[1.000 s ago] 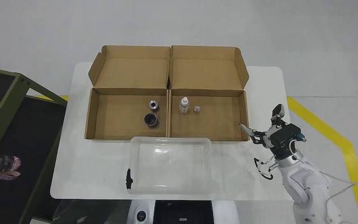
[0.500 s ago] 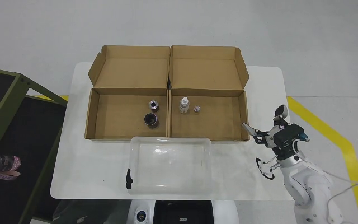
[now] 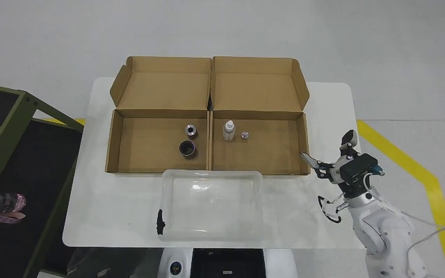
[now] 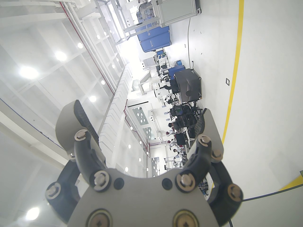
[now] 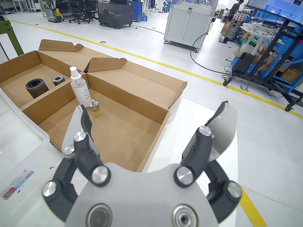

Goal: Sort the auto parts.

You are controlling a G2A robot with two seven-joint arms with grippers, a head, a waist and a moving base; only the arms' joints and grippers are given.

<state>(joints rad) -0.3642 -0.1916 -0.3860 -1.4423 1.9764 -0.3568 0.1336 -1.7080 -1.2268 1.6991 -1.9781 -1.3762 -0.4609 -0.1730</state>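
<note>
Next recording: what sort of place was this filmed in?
Probably a robotics lab or factory-style test hall: beyond the white table are a yellow floor line, an aluminium-framed machine enclosure, and workstations with office chairs.

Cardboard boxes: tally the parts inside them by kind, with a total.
Metal cylinders: 2 (dark cylinder, silver cylinder)
Bottles: 2 (white spray bottle, small capped bottle)
Total: 4
</note>
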